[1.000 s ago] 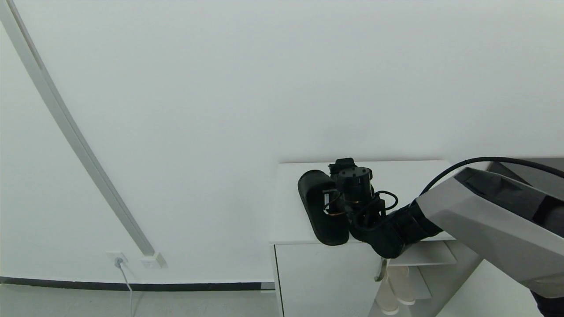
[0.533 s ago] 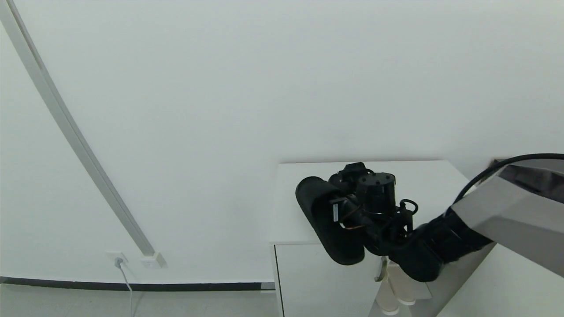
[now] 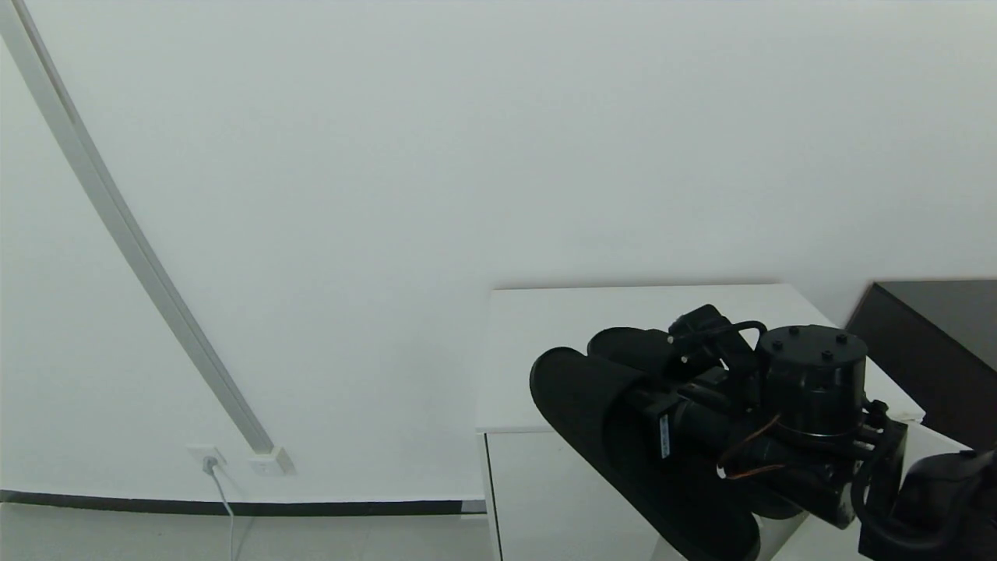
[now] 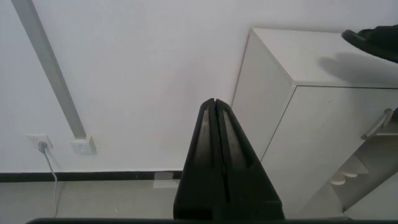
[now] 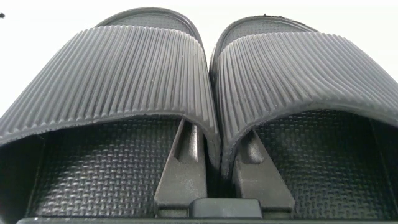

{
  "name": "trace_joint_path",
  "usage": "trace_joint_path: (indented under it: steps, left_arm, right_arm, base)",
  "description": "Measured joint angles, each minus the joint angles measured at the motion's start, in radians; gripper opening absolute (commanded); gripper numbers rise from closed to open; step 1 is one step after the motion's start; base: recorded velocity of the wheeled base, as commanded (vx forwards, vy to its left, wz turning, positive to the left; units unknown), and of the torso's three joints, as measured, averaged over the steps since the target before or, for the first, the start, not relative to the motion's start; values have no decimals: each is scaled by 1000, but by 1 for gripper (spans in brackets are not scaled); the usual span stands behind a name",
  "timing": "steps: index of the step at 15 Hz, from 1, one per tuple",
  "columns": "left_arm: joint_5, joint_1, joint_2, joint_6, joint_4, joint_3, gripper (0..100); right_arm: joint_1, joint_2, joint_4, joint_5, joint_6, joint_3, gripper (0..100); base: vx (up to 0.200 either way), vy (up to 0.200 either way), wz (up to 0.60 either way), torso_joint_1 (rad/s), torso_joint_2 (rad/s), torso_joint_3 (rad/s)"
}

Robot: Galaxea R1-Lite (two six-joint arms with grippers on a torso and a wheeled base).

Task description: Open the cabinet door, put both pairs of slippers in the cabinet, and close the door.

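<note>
My right gripper (image 3: 662, 413) is shut on a pair of black slippers (image 3: 623, 436), held in the air in front of the white cabinet (image 3: 592, 319) above the level of its top edge. In the right wrist view one finger (image 5: 183, 168) lies inside each slipper, and they pinch the two ribbed straps (image 5: 214, 87) together. My left gripper (image 4: 214, 124) is shut with nothing in it, off to the cabinet's left. The cabinet's handle (image 4: 376, 124) shows on its front, and beside it the cabinet stands open, with pale slippers (image 4: 345, 178) on a shelf.
A grey cable duct (image 3: 132, 241) runs slantwise down the white wall to a socket with a plugged-in cable (image 3: 206, 461). A dark piece of furniture (image 3: 935, 343) stands right of the cabinet. Bare floor (image 4: 93, 199) lies left of the cabinet.
My right arm has carried the black slippers off the cabinet's top, up and closer to the head camera. The open shelves are now hidden behind it.
</note>
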Motion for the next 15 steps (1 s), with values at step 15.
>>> trace_joint_path:
  steps: [15]
  left_arm:
    - [-1, 0, 0, -2, 0, 0, 0]
  right_arm:
    - [33, -29, 1, -3, -6, 16, 0]
  base:
    - [-120, 0, 0, 3, 0, 4]
